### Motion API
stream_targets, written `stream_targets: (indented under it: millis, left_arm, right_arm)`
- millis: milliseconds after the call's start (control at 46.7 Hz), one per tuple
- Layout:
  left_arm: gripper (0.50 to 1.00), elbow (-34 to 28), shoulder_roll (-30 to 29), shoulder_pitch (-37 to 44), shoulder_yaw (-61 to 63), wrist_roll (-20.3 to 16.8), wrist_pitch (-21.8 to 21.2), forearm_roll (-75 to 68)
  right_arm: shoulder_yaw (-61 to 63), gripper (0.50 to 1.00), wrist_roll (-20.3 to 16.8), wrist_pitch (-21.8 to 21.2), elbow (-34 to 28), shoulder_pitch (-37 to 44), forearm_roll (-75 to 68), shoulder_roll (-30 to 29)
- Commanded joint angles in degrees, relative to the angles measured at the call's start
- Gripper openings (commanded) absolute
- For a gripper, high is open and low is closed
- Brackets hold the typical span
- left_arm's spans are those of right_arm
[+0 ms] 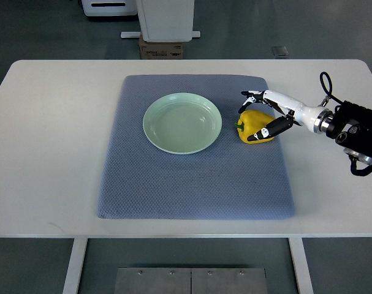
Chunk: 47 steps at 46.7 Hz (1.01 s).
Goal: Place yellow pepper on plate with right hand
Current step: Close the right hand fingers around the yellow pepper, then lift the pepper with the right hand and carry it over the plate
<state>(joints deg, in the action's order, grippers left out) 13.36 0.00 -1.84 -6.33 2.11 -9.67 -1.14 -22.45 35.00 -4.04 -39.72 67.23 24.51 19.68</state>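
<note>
A yellow pepper (254, 125) with a green stem lies on the blue-grey mat (192, 177), just right of the pale green plate (182, 122), which holds nothing. My right hand (247, 120) reaches in from the right and straddles the pepper. Its thumb (266, 130) lies along the pepper's near side and its fingers (254, 97) arch over the far side, still spread and not closed on it. The pepper rests on the mat. The left arm does not show.
The mat covers the middle of a white table (45, 153). My right forearm (351, 125), with black cables, hangs over the table's right part. A white stand and a cardboard box (162, 49) sit beyond the far edge.
</note>
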Motion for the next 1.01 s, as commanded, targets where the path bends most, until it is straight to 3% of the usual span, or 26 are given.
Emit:
stream_targets:
  millis: [0, 321, 450, 643, 857, 964, 986]
  left_arm:
    - [1.000, 0.0, 0.0, 0.0, 0.0, 0.0, 0.0, 0.0]
    - [1.000, 0.0, 0.0, 0.0, 0.0, 0.0, -0.1, 0.0]
    - [1.000, 0.0, 0.0, 0.0, 0.0, 0.0, 0.0, 0.0]
    - [1.000, 0.0, 0.0, 0.0, 0.0, 0.0, 0.0, 0.0]
    - [1.000, 0.0, 0.0, 0.0, 0.0, 0.0, 0.0, 0.0]
    - [1.000, 0.0, 0.0, 0.0, 0.0, 0.0, 0.0, 0.0]
    - [1.000, 0.0, 0.0, 0.0, 0.0, 0.0, 0.0, 0.0]
  right_arm:
    - [-0.1, 0.985, 0.0, 0.0, 0.0, -0.2, 0.0, 0.0]
    - [-0.1, 0.966, 0.0, 0.1, 0.1, -0.6, 0.1, -0.1]
    - [-0.3, 0.883, 0.0, 0.1, 0.1, -1.2, 0.4, -0.2]
    - [-0.5, 0.832, 0.0, 0.1, 0.6, -1.3, 0.6, -0.6]
    - [-0.7, 0.652, 0.0, 0.1, 1.6, -1.4, 0.7, -1.1]
    - [-0.7, 0.506, 0.0, 0.1, 1.7, -1.4, 0.8, -1.2]
    - [-0.8, 0.500, 0.0, 0.1, 1.7, -1.4, 0.8, -1.2]
